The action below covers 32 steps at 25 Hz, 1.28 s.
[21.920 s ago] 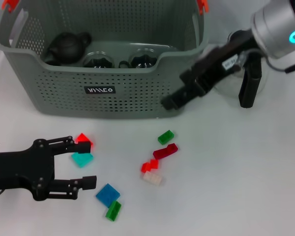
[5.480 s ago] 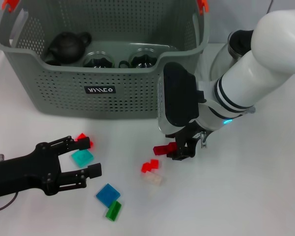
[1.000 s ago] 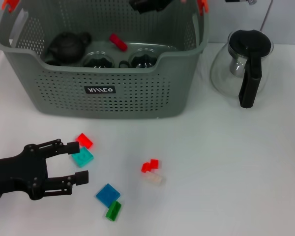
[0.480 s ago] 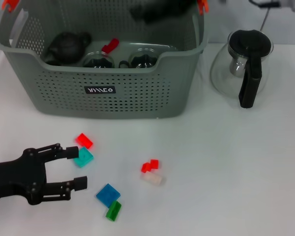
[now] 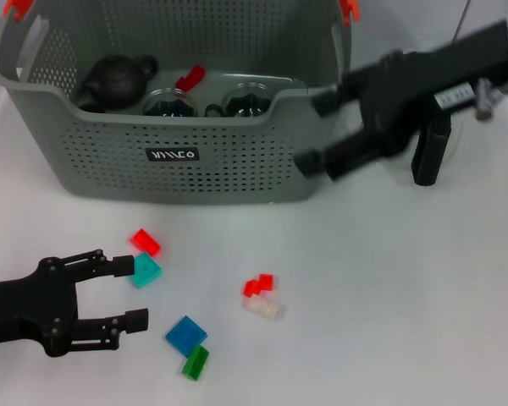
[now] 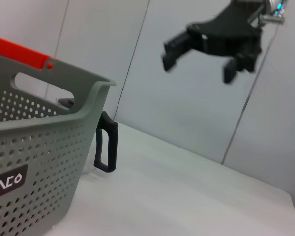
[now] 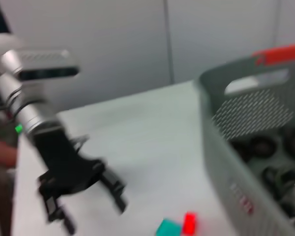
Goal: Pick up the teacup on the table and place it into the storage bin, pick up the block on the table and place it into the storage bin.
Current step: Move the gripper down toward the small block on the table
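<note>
Progress: storage bin [image 5: 195,169] holds teacups [image 5: 171,103] and one red block [image 5: 189,79]. Several blocks [image 5: 186,334] remain on the desk [image 5: 389,296]. Right pincer [image 5: 322,131] is released, empty, beside the bin. Left pincer [image 5: 127,292] is released near the teal block [image 5: 144,271].

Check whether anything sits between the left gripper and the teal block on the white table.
Nothing visible does. The open left gripper is well above the table, its upper fingertip overlapping the edge of the flat teal plastic block in the head view, with only empty air between.
</note>
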Motion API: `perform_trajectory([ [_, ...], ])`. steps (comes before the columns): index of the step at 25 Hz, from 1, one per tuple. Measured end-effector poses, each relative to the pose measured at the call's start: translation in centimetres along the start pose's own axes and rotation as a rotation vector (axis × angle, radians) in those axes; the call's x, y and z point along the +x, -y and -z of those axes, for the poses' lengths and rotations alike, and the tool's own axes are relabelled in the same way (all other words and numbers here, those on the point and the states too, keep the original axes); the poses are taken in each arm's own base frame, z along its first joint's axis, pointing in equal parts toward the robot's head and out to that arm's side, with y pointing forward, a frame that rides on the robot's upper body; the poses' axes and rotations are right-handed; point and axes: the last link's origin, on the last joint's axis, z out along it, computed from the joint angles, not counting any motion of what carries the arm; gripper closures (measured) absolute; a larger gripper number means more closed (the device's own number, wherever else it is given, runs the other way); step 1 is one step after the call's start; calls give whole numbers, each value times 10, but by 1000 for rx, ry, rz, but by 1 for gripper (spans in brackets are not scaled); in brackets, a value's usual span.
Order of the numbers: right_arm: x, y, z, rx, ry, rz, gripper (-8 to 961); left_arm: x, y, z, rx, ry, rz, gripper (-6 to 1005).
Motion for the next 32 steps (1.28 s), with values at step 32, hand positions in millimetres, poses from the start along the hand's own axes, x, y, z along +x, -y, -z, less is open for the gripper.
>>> perform_trajectory([
  [32, 41, -8, -110, -29, -489, 20, 26, 2, 1, -2, -1, 1, -23, 145],
])
